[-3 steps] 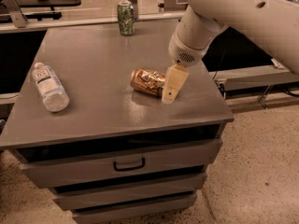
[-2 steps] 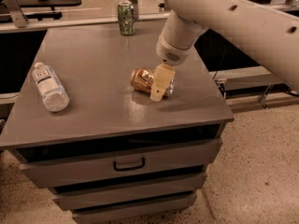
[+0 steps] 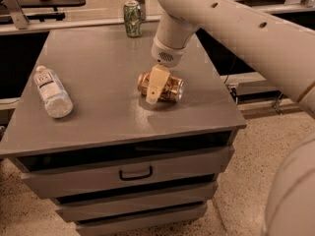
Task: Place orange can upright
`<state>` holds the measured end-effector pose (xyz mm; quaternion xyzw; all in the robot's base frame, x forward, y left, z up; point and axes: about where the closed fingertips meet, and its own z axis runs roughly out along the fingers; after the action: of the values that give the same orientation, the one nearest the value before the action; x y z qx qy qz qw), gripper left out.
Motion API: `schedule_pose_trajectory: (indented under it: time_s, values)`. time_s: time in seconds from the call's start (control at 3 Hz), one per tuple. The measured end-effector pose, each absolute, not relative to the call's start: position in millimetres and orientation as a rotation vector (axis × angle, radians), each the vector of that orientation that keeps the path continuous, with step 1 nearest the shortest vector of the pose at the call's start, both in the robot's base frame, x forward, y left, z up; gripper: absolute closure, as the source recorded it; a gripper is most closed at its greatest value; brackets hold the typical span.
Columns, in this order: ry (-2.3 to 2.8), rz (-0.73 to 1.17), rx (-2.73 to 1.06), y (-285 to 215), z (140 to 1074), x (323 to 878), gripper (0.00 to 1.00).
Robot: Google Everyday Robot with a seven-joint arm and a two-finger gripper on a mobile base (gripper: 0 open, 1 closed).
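Observation:
The orange can (image 3: pixel 172 88) lies on its side on the grey cabinet top (image 3: pixel 98 63), right of the middle, its silver end pointing right. My gripper (image 3: pixel 155 88) hangs from the cream arm (image 3: pixel 221 18) and reaches down over the middle of the can, covering part of it. The can rests on the surface and is not lifted.
A green patterned can (image 3: pixel 132 18) stands upright at the cabinet's back edge. A clear water bottle (image 3: pixel 50 91) with a white label lies on its side at the left. The cabinet has drawers (image 3: pixel 135 172) in front. The right edge is well clear of the can.
My gripper has moved left from beside the can's right end to over its middle. The can has stayed on its side in about the same place.

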<state>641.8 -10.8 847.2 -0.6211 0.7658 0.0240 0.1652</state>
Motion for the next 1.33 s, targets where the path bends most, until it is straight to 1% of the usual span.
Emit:
schedule_pose_trajectory:
  time_s: [0.33, 0.67, 1.0, 1.33]
  values:
    - [2.219, 0.114, -1.781, 1, 841, 641, 0.16]
    - [2.247, 0.153, -1.775, 11, 841, 638, 0.47]
    - [2.238, 0.184, -1.768, 19, 846, 636, 0.70]
    - [2.114, 0.272, -1.751, 33, 877, 632, 0.93]
